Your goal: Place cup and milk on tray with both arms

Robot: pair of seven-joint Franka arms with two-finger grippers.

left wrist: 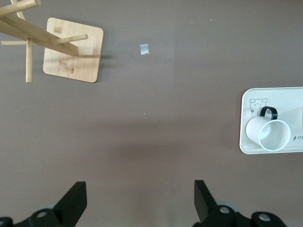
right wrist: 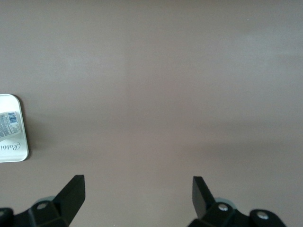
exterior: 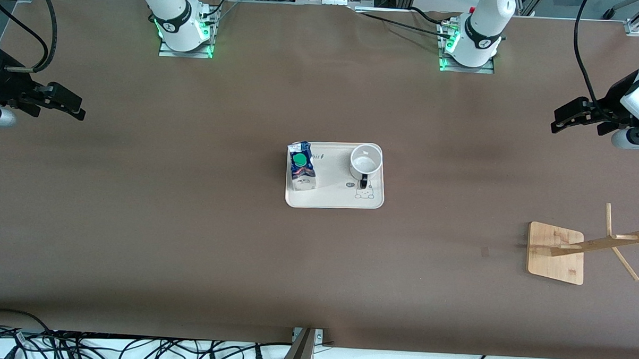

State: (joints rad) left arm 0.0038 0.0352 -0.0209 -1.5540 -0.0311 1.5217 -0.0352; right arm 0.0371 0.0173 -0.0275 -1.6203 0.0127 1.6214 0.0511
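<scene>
The cream-white tray (exterior: 333, 198) lies in the middle of the table. The milk (exterior: 302, 165) stands on it at the right arm's end, green cap up. The cup (exterior: 365, 161) stands on it at the left arm's end, its black handle toward the front camera. My left gripper (exterior: 558, 123) is open and empty, up over the table's left-arm end. Its wrist view (left wrist: 140, 198) shows the cup (left wrist: 270, 132) on the tray (left wrist: 251, 101). My right gripper (exterior: 78, 111) is open and empty over the right-arm end. Its wrist view (right wrist: 138, 196) shows the tray's corner (right wrist: 12, 151) and a bit of the milk (right wrist: 8, 124).
A bamboo stand with pegs (exterior: 553, 262) sits toward the left arm's end, nearer to the front camera than the tray; it also shows in the left wrist view (left wrist: 73, 49). A small scrap of tape (exterior: 485, 251) lies on the table beside it.
</scene>
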